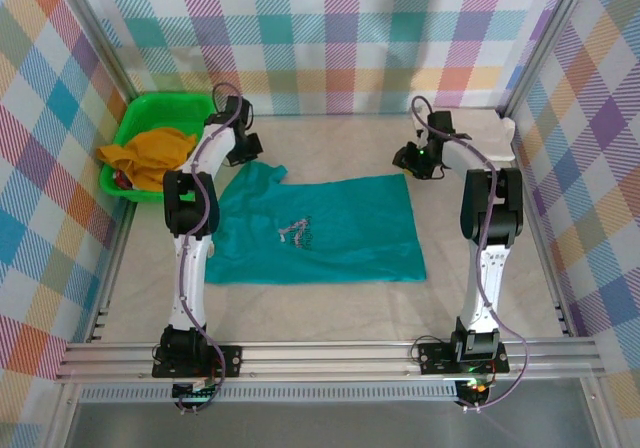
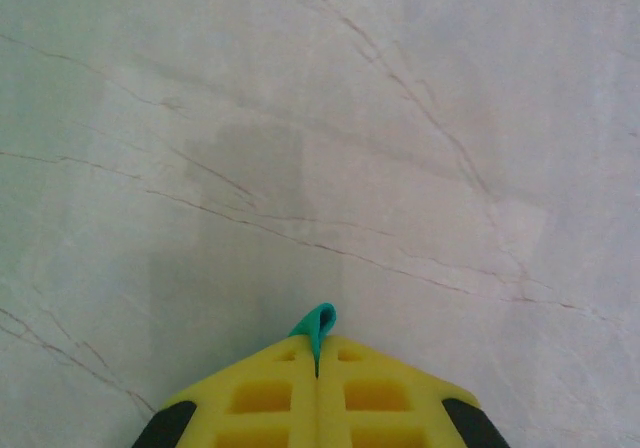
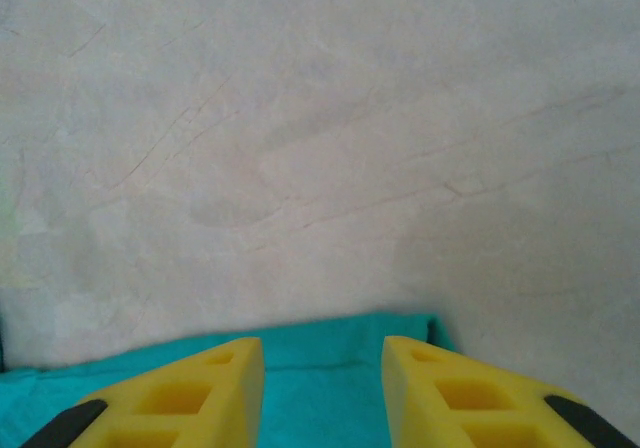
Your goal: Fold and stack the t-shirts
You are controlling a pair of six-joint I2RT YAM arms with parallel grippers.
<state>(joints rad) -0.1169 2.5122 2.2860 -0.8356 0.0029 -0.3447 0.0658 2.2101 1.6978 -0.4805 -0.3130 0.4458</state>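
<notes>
Nearest me, the two arms rise from the rail at the table's (image 1: pixel 330 308) front edge. Just past them the teal t-shirt (image 1: pixel 340 228) lies spread flat in the middle of the table, print side up, with its silver print (image 1: pixel 293 233) near the centre.

At the shirt's far left corner the left gripper (image 1: pixel 246 148) sits low. In its wrist view the yellow fingers (image 2: pixel 270 398) are pressed together with a small fold of the teal cloth (image 2: pixel 320 320) pinched between their tips.

At the far right corner the right gripper (image 1: pixel 411 159) hangs over the shirt's edge. Its own camera shows the fingers (image 3: pixel 190 393) spread apart above the teal corner (image 3: pixel 320 408), gripping nothing.

Further back on the left, a green basket (image 1: pixel 128 128) holds a crumpled mustard cloth (image 1: pixel 155 153). Checked walls (image 1: pixel 330 38) stand behind it all.
</notes>
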